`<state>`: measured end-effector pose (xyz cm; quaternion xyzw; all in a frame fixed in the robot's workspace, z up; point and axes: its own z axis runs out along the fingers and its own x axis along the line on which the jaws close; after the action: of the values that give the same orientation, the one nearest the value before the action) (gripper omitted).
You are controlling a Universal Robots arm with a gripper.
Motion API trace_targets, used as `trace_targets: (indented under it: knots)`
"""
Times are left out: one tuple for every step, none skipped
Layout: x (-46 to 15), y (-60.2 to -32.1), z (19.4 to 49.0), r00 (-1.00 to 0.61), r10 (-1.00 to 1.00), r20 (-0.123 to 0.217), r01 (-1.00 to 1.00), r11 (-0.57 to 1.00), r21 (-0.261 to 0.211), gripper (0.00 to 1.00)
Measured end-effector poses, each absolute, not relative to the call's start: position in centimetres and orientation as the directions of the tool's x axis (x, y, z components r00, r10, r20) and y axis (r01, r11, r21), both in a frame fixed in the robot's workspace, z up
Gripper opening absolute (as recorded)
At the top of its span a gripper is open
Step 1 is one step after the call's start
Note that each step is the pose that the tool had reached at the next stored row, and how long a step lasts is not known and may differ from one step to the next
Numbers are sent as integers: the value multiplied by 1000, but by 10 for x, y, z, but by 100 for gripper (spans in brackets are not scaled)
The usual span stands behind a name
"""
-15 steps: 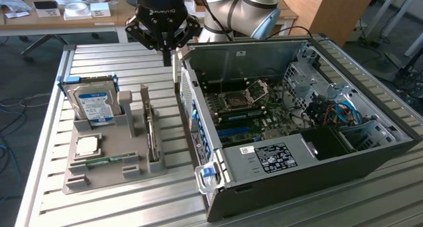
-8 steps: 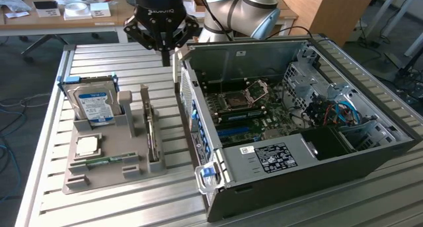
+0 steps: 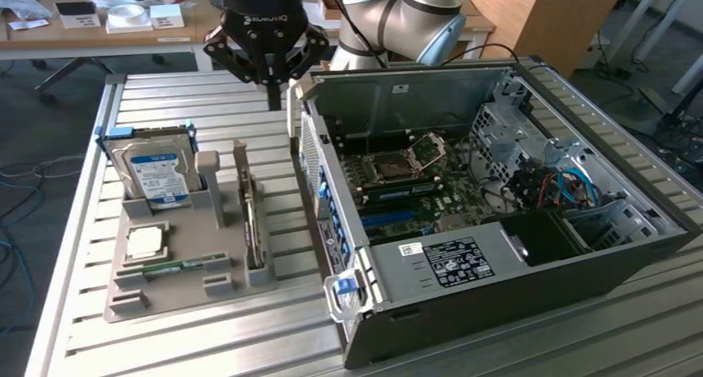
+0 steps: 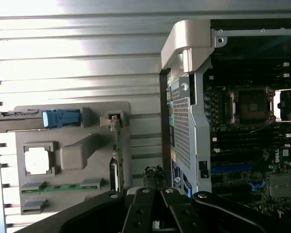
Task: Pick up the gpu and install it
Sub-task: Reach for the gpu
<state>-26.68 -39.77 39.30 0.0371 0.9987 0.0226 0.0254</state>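
Observation:
The gpu [image 3: 253, 222] stands on its edge in a slot of the grey holder tray [image 3: 181, 299], between the hard drive and the computer case. In the wrist view the gpu [image 4: 117, 155] shows edge-on as a thin strip. My gripper [image 3: 273, 100] hangs above the table behind the tray, near the case's back corner, well above and beyond the card. Its fingers are shut together with nothing between them. In the wrist view the gripper [image 4: 154, 174] points down at the strip of table between the tray [image 4: 72, 145] and the case.
The open computer case [image 3: 495, 253] lies on its side at the exterior view's right, motherboard [image 3: 423, 188] exposed, with a blue slot [image 4: 231, 169]. The tray also holds a blue-labelled hard drive [image 3: 154, 173], a processor [image 3: 145, 244] and a green memory stick [image 3: 176, 267].

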Motion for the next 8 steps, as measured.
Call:
trace_targets:
  knots:
    - [-267, -398, 393, -996, 75, -49, 73, 996, 47, 11]
    - [-269, -398, 393, -996, 75, -49, 73, 996, 47, 11]
    - [-270, -398, 393, -996, 75, -49, 73, 996, 47, 11]
    - [-271, -398, 393, -996, 75, -49, 73, 996, 47, 11]
    - [-272, -398, 393, -996, 75, -49, 73, 996, 47, 11]
    - [-272, -398, 393, -996, 75, -49, 73, 996, 47, 11]
    - [-273, -398, 393, -996, 75, -50, 73, 996, 47, 11]
    - [-273, -398, 393, -996, 75, -50, 73, 996, 47, 11]
